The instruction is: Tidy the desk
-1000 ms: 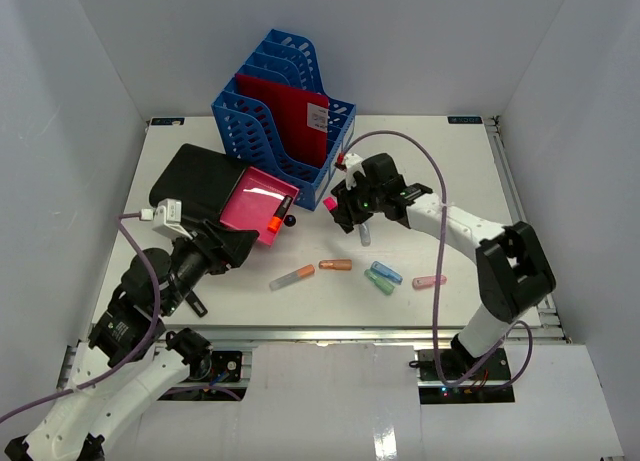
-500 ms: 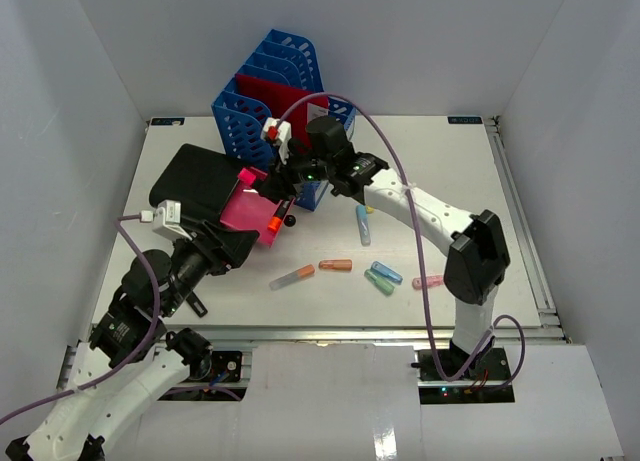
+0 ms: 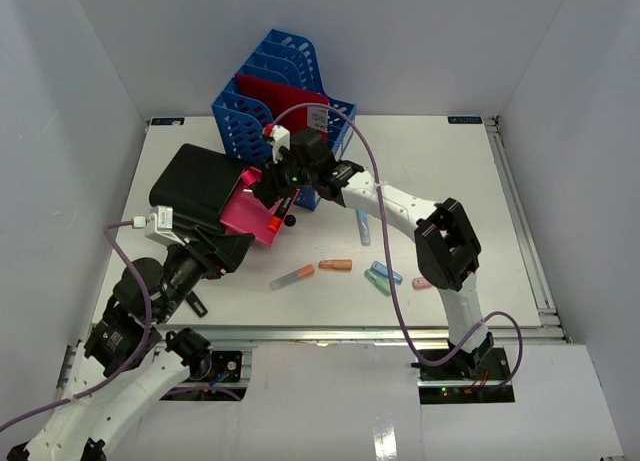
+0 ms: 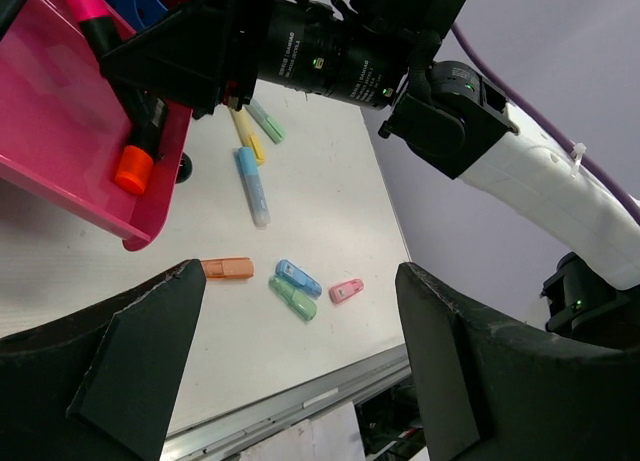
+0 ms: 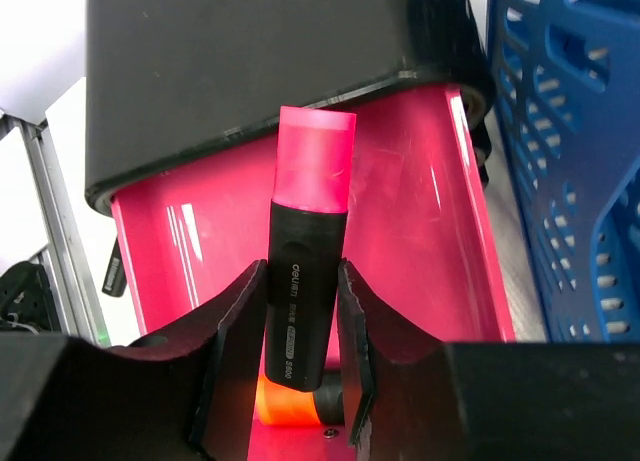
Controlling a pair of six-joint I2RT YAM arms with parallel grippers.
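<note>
The desk point(image 3: 450, 181) is a white tabletop. A pink tray point(image 3: 240, 206) lies on it, leaning on a black case point(image 3: 195, 181). My right gripper point(image 3: 272, 186) is over the tray, shut on a black highlighter with a pink cap point(image 5: 305, 281). Below it in the tray point(image 5: 420, 231) lies an orange-capped marker point(image 5: 285, 401), also seen in the left wrist view point(image 4: 135, 156). My left gripper point(image 3: 225, 249) is at the tray's near edge; its jaws point(image 4: 300, 271) are wide open and empty.
A blue file rack point(image 3: 270, 111) with a red folder point(image 3: 290, 106) stands behind the tray. Loose markers lie mid-desk: orange point(image 3: 335, 265), clear-orange point(image 3: 292, 277), blue point(image 3: 386, 272), green point(image 3: 378, 283), pink point(image 3: 423, 282), long light blue point(image 3: 363, 226).
My right gripper has swung left from the desk's middle to above the pink tray, carrying the pink highlighter. The left arm has shifted only slightly.
</note>
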